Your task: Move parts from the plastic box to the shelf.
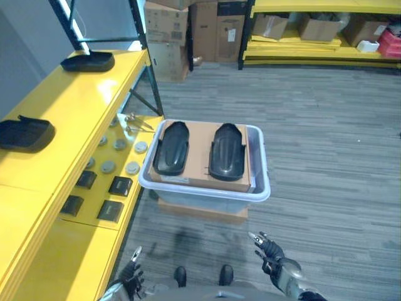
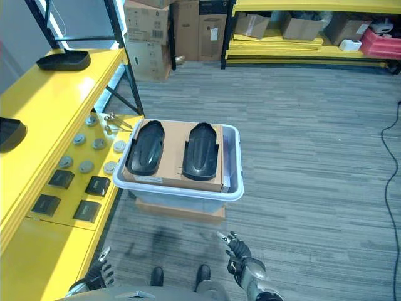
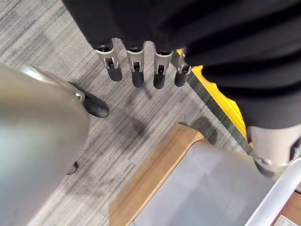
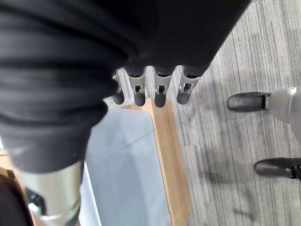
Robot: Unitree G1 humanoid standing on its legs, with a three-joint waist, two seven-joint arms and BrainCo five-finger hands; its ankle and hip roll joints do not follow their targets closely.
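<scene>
A pale plastic box stands on the carpet beside the yellow shelf. Two black moulded parts lie side by side on a cardboard sheet inside it. Two more black parts rest on the shelf's top, one far and one nearer. My left hand hangs low at the bottom left, fingers straight and empty. My right hand hangs low at the bottom right, fingers relaxed and empty. Both are well short of the box.
The shelf's lower level holds several round metal discs and small black square blocks. Under the box lies a flat cardboard base. Cardboard cartons and another yellow rack stand at the back.
</scene>
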